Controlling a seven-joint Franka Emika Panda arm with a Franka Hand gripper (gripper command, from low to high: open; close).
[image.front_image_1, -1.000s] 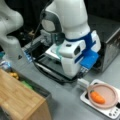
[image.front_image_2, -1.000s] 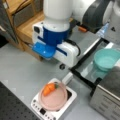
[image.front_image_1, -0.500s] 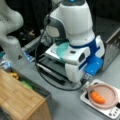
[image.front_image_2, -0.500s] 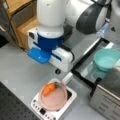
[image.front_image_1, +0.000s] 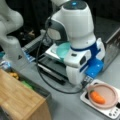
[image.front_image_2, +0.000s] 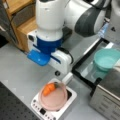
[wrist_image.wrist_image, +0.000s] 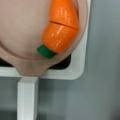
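On a grey table (image.front_image_2: 17, 67) backed by wooden shelving (image.front_image_2: 23, 23), the gripper (image.front_image_2: 67, 78), grip state unclear, has apparently dropped closer to the carrot (image.front_image_2: 48, 89)

bench (image.front_image_1: 62, 105): grey, smooth | wooden cabinet (image.front_image_2: 21, 15): at a front view's top left | backdrop (image.front_image_1: 32, 12): dark | light: even

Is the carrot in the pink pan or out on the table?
In. The carrot lies inside the pink pan on the white hot plate.
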